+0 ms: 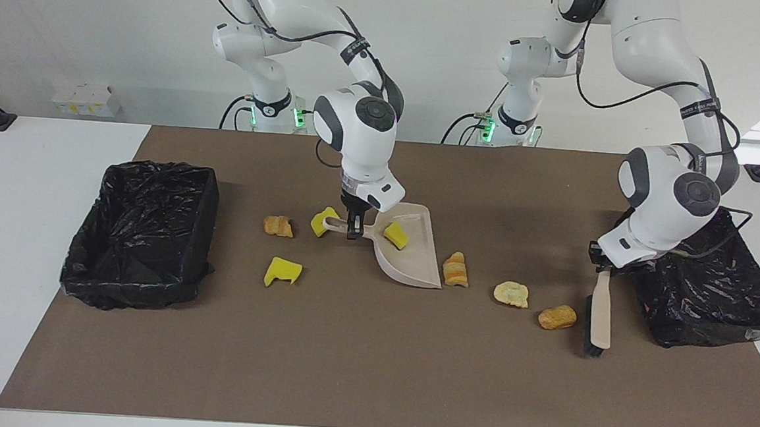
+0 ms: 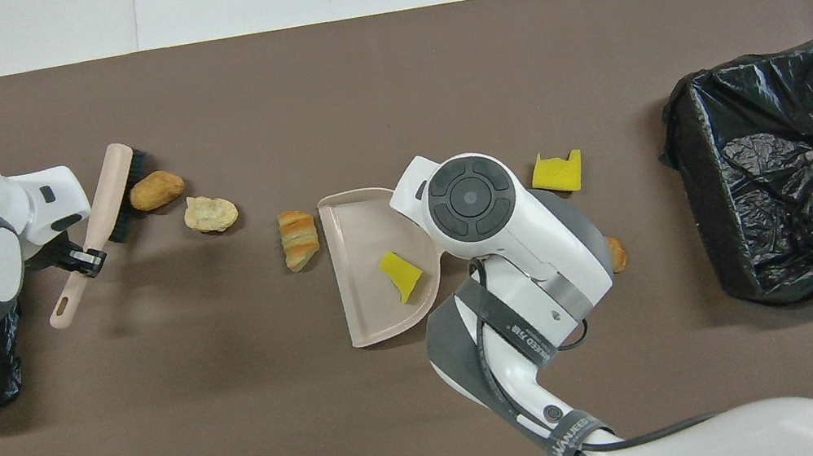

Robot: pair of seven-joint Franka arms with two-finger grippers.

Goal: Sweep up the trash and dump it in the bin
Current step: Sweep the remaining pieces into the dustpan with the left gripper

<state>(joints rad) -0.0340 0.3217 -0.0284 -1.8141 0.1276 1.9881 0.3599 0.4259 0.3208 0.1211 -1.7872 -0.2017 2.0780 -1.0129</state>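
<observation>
Left claw [image 1: 600, 266] clamps the brush [image 1: 599, 314] at four o'clock of the trash [image 1: 557, 317] (ready to sweep); right claw [image 1: 353, 228] pins the dustpan [image 1: 410, 255] as catcher.

The dustpan [image 1: 410, 255] looks like smooth beige plastic with a soft shine. The brush [image 1: 601, 316] has a handle of the same plain beige plastic and dark, rough bristles. Both bins [image 1: 144, 232] are lined with thin black plastic film, wrinkled and glossy. The yellow scraps [image 1: 282, 270] look spongy and matt. The tan chunks [image 1: 557, 317] have a rough, crusty, bread-like surface. The brown mat [image 1: 344, 370] on the table is matt and even, like paper or felt. The arms [image 1: 365, 133] have glossy white shells.
</observation>
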